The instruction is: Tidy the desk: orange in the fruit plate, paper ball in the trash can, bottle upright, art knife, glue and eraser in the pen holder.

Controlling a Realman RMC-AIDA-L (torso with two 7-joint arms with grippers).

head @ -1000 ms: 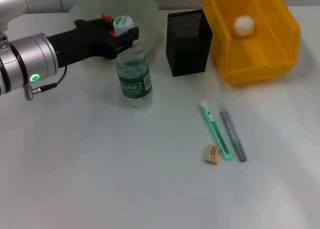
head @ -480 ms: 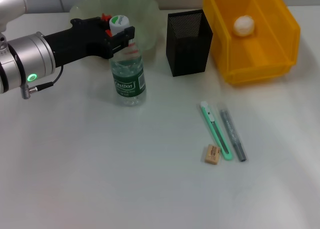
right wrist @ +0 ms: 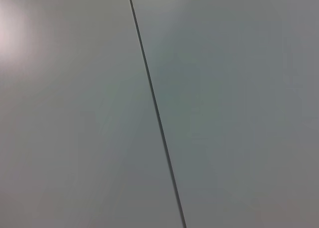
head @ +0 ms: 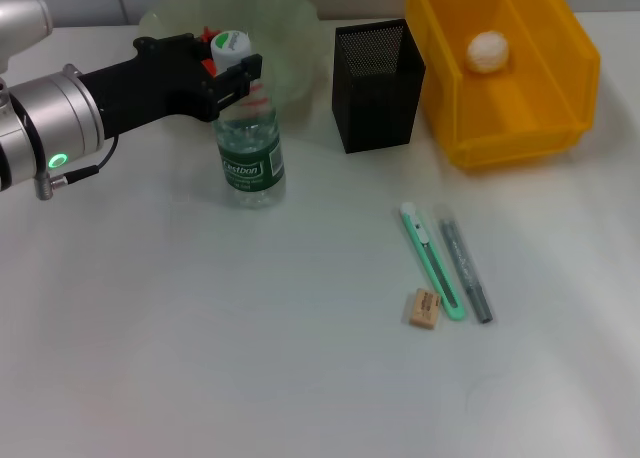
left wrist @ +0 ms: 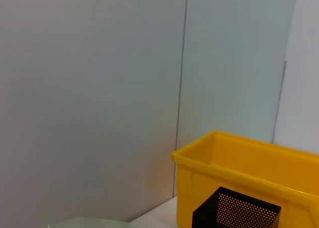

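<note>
Looks like a lab test bench: plain white desk (head: 250, 358), bare grey wall panels (right wrist: 224, 88), staged office bits, yellow bin (head: 505, 78)

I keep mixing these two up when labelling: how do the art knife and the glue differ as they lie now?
The art knife is mint green; the glue is dark grey. The art knife reaches farther toward the pen holder, and the eraser lies at its near end, away from the glue. Both are slim sticks lying flat, side by side on the desk.
</note>
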